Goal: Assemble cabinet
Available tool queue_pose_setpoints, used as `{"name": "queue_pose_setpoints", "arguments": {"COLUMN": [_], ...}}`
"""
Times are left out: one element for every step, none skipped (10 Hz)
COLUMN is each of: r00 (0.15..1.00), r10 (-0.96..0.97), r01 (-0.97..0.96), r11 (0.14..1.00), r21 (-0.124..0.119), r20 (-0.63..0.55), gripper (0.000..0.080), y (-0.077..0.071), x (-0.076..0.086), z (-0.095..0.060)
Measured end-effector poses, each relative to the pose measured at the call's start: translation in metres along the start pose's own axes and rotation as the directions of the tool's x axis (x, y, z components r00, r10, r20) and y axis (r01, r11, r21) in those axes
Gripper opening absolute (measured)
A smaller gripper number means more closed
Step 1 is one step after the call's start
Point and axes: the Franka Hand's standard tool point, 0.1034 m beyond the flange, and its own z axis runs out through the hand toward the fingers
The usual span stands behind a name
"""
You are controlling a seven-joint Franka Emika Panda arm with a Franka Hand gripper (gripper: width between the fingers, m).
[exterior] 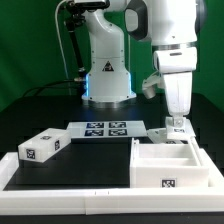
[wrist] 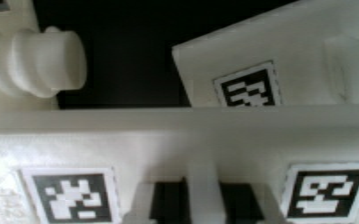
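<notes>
The cabinet (exterior: 166, 166), a large white open box with a marker tag on its front, stands at the front on the exterior view's right. My gripper (exterior: 177, 126) is lowered just behind it onto a smaller white tagged panel (exterior: 165, 133). In the wrist view the gripper (wrist: 206, 200) has its dark fingers (wrist: 169, 198) close together with a thin white edge of that panel (wrist: 87, 150) between them, and a tag on either side. Beyond the panel I see a white round knob (wrist: 43, 60) and another tagged white piece (wrist: 265, 80).
A white multi-tag block (exterior: 42, 147) lies on the exterior view's left. The marker board (exterior: 105, 128) lies in the middle at the back. A low white wall (exterior: 70, 195) runs along the front and left. The robot base (exterior: 105, 75) stands behind.
</notes>
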Motion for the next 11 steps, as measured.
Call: {"name": "queue_pose_setpoints", "arguments": {"r00": [1.0, 1.0, 1.0, 1.0, 1.0, 1.0, 0.999, 0.999, 0.999, 0.999, 0.999], "r10": [0.001, 0.005, 0.011, 0.017, 0.028, 0.03, 0.032, 0.034, 0.037, 0.042, 0.049], "r01": [-0.001, -0.005, -0.011, -0.017, -0.028, -0.03, -0.032, -0.034, -0.037, -0.042, -0.049], "r11": [1.0, 1.0, 1.0, 1.0, 1.0, 1.0, 0.999, 0.999, 0.999, 0.999, 0.999], "r21": [-0.001, -0.002, -0.003, -0.001, -0.001, -0.001, -0.001, -0.001, -0.001, -0.002, 0.0], "r20": [-0.001, -0.001, -0.001, 0.0, 0.0, 0.0, 0.0, -0.001, -0.002, -0.004, -0.004], "gripper": [0.0069, 0.0069, 0.007, 0.007, 0.007, 0.007, 0.007, 0.007, 0.007, 0.007, 0.007], "y": [0.0016, 0.0037, 0.0042, 0.0042, 0.0043, 0.0048, 0.0051, 0.0052, 0.0064, 0.0089, 0.0105], "x": [0.0003, -0.0009, -0.0028, -0.0049, -0.0059, -0.0069, -0.0075, -0.0067, -0.0045, -0.0028, -0.0022], "z": [0.0003, -0.0003, -0.0001, 0.0006, 0.0007, 0.0006, 0.0006, 0.001, 0.0012, 0.0012, 0.0021]}}
